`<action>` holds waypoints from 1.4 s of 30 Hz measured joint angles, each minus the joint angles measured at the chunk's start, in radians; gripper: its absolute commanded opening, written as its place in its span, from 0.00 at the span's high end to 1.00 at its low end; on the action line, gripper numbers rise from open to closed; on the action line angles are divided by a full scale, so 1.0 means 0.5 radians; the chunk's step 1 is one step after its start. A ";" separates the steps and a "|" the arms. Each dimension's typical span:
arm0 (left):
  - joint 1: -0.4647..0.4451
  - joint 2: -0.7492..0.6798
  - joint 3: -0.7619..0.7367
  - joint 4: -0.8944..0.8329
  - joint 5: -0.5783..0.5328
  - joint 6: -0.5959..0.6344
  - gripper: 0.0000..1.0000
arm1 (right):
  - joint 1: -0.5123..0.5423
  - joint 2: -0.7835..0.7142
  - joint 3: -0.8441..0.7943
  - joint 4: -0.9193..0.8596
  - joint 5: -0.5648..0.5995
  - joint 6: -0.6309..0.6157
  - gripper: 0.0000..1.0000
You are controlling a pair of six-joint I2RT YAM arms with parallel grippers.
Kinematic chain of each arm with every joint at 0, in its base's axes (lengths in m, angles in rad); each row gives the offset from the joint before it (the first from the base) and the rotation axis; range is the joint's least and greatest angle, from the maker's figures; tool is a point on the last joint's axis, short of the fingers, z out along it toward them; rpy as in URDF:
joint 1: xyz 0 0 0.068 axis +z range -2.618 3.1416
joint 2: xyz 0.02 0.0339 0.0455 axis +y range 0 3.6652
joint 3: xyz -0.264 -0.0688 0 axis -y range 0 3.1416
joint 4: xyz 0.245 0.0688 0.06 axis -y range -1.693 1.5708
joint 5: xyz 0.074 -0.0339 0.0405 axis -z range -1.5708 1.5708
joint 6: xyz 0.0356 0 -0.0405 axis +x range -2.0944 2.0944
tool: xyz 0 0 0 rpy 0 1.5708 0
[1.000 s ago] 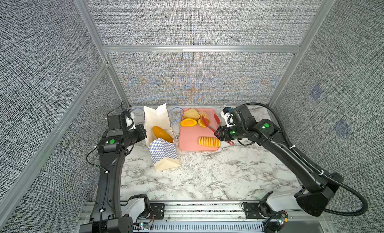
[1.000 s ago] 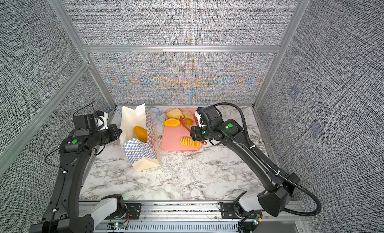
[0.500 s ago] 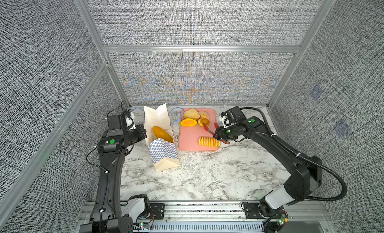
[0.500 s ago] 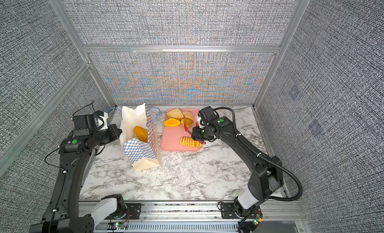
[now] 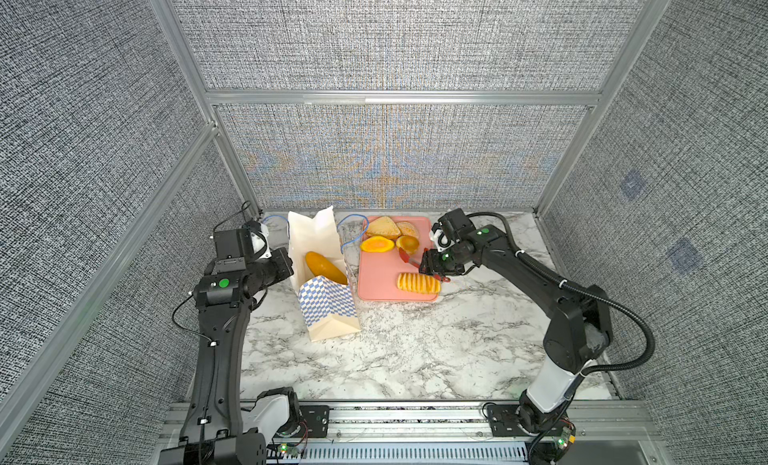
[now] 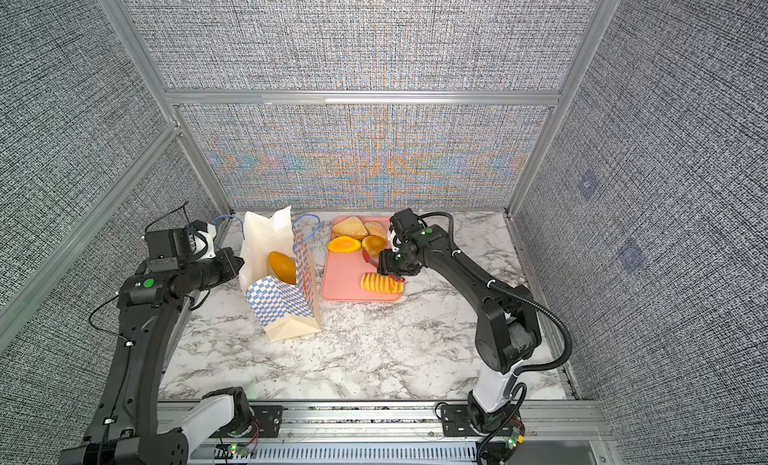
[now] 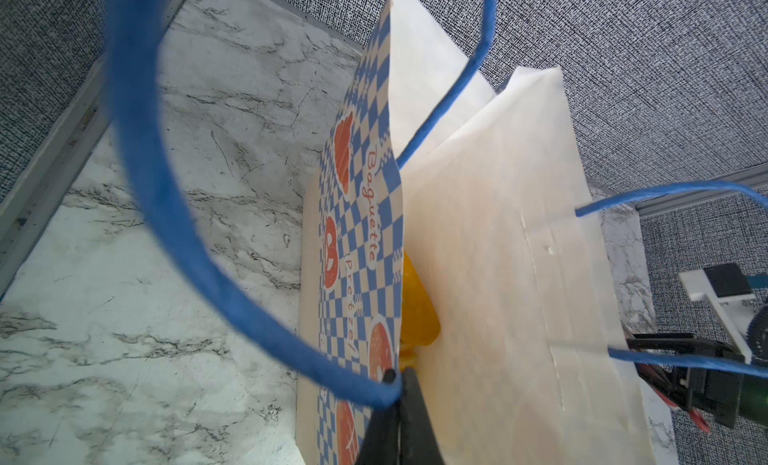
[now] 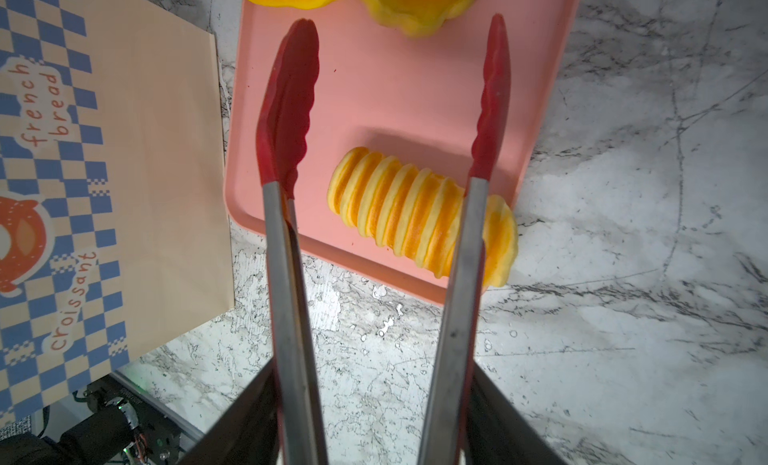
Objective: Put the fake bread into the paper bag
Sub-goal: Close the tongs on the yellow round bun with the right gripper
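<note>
Here, right pincer (image 5: pixel 430 264) low at tray (image 5: pixel 376 284) edge, tight around red tongs (image 8: pixel 289 110); left pincer (image 7: pixel 399 386) tight on paper bag (image 5: pixel 328 309).

left fingers (image 7: pixel 380 427) clamped, right fingers (image 8: pixel 245 421) half-apart

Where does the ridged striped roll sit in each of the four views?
Top view: ridged roll at the near right corner of the pink tray.
Top view: ridged roll, same corner.
Left wrist: not in it.
Right wrist: between the arms of the red tongs.
Shared landmark: the pink tray.
</note>
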 measured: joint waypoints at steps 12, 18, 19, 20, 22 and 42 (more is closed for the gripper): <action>0.000 -0.002 0.000 -0.002 -0.001 0.007 1.00 | -0.027 0.194 0.133 0.008 -0.027 -0.008 0.31; 0.000 -0.002 0.000 -0.002 -0.002 0.007 1.00 | -0.040 0.305 0.240 0.006 -0.034 -0.020 0.31; 0.000 -0.002 0.000 -0.002 -0.002 0.008 1.00 | -0.042 0.323 0.255 0.005 -0.035 -0.021 0.30; 0.000 -0.002 -0.001 -0.002 -0.002 0.008 1.00 | -0.049 0.340 0.269 0.005 -0.036 -0.021 0.31; 0.000 -0.002 -0.001 -0.002 -0.002 0.008 1.00 | -0.052 0.375 0.296 0.006 -0.042 -0.021 0.30; 0.000 0.011 -0.007 -0.001 -0.002 0.009 1.00 | -0.100 0.601 0.513 -0.011 -0.061 -0.031 0.31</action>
